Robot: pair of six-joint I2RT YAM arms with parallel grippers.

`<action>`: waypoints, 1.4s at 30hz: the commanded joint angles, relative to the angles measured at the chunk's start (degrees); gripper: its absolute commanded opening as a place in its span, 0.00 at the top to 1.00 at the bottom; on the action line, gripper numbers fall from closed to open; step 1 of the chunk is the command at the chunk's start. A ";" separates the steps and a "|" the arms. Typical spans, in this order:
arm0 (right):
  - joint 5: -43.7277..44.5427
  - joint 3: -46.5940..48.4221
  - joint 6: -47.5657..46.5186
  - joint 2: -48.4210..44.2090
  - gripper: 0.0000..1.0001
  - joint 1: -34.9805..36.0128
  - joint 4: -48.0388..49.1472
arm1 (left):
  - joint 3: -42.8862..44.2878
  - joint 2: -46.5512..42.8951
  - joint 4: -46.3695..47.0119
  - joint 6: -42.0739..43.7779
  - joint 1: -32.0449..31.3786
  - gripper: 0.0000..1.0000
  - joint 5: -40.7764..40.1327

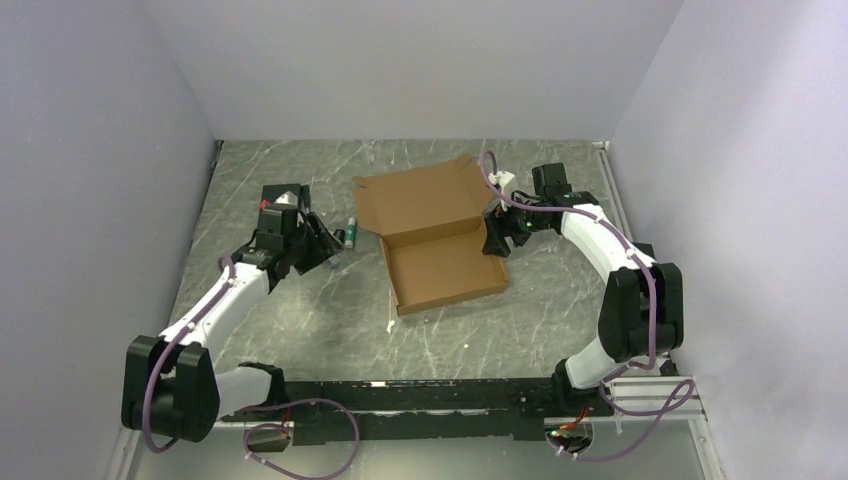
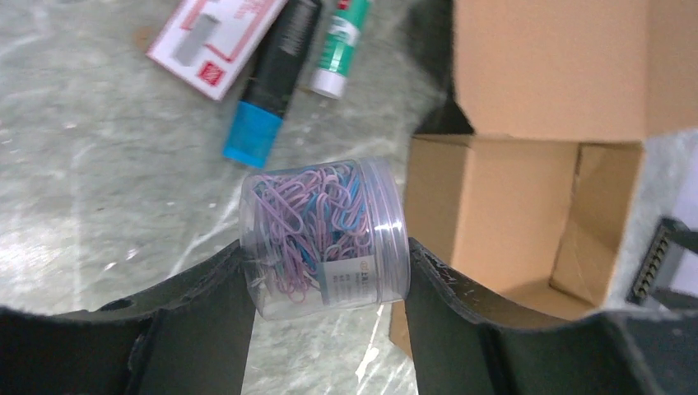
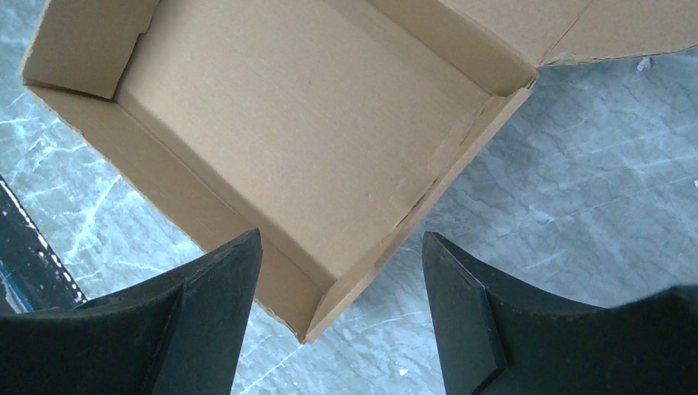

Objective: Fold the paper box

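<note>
The paper box lay mid-counter, tray walls raised, its lid flap open on the far side. Left of the box, the left tool was clenched on a clear tub of paper clips. The right tool stood released, its jaws straddling a corner on the box's right side, with no contact evident. Risks, as judged: the round tub could slip from its grip. The right tool, if it closed, could crush that wall or shove the light box.
</note>
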 commanded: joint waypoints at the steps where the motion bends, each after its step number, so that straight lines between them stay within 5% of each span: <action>1: -2.01 1.43 -1.05 -0.11 0.25 -0.32 0.39 | -1.78 -2.82 11.32 6.08 0.10 1.00 12.66; 19: -2.09 1.52 -1.22 0.12 0.25 -0.30 0.22 | -4.74 0.51 30.45 6.91 -0.27 1.00 36.06; 42: -2.01 1.56 -1.39 0.59 0.25 -0.29 0.04 | -0.33 8.43 33.77 8.28 -11.40 0.99 34.33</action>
